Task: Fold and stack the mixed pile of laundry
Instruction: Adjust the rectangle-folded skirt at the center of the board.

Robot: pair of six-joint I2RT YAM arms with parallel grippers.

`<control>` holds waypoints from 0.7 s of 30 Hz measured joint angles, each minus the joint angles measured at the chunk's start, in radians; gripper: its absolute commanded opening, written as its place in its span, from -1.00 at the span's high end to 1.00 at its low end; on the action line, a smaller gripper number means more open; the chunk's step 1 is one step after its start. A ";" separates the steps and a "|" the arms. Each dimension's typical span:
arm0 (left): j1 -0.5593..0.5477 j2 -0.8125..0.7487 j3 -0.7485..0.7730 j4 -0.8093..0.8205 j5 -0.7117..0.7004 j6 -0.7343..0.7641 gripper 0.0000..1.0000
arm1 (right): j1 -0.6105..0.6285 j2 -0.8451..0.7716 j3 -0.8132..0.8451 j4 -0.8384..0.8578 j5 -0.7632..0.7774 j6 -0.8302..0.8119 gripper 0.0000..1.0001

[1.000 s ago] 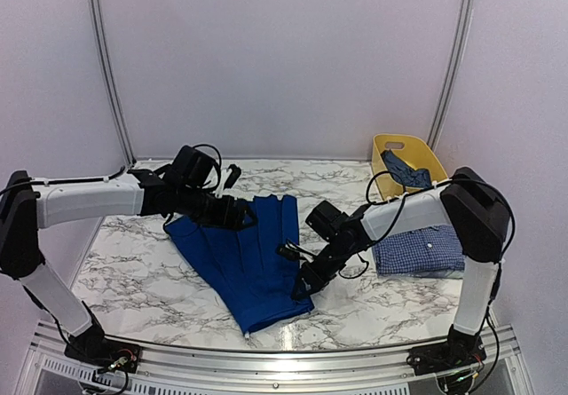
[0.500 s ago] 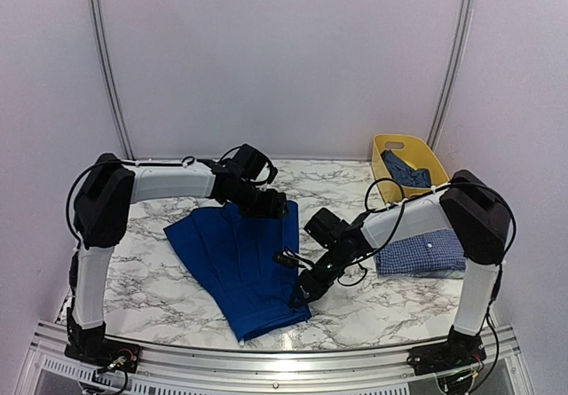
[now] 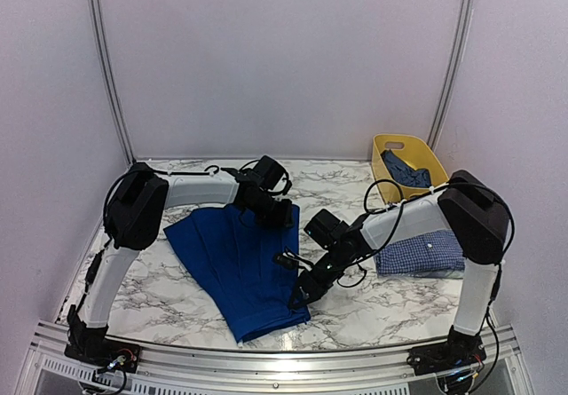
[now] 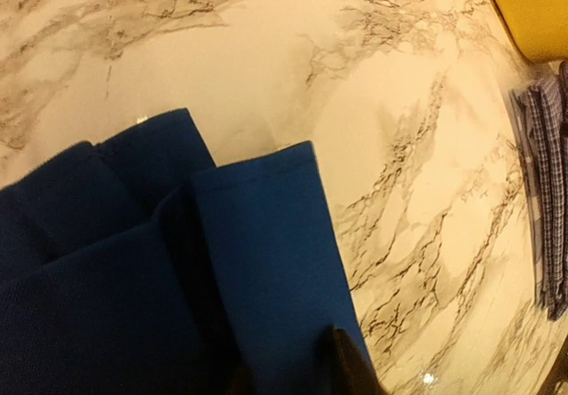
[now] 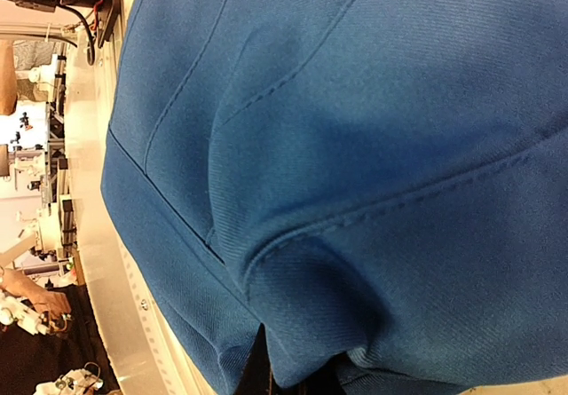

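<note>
A royal-blue garment (image 3: 235, 262) lies spread on the marble table (image 3: 373, 311). My left gripper (image 3: 284, 216) is low at its far right corner. In the left wrist view the cloth's hemmed end (image 4: 257, 235) runs between the left gripper's (image 4: 293, 373) two dark fingertips (image 4: 351, 364), which stand close together; whether they pinch it is unclear. My right gripper (image 3: 300, 296) is shut on the garment's near right edge, a fold (image 5: 355, 306) bunched in the right gripper (image 5: 297, 382). A folded checked shirt (image 3: 417, 253) lies at right. A dark denim piece (image 3: 406, 171) sits in the tub.
The yellow plastic tub (image 3: 424, 151) stands at the back right corner. The metal rail (image 3: 284, 359) runs along the table's near edge, close to the garment's near corner. White walls close in the back and sides.
My left arm has swung right along the garment's far edge to its far right corner and its jaws have narrowed. The right gripper stays put, still gripping the cloth.
</note>
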 measured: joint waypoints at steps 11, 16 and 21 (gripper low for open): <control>0.087 -0.062 -0.062 -0.021 -0.004 -0.021 1.00 | 0.000 0.000 -0.024 0.046 -0.027 0.033 1.00; 0.130 -0.120 -0.097 -0.076 -0.027 -0.029 1.00 | 0.000 0.006 -0.025 0.083 -0.026 0.054 1.00; 0.130 -0.110 -0.093 -0.079 -0.019 -0.039 0.99 | 0.000 0.006 -0.028 0.098 -0.029 0.079 1.00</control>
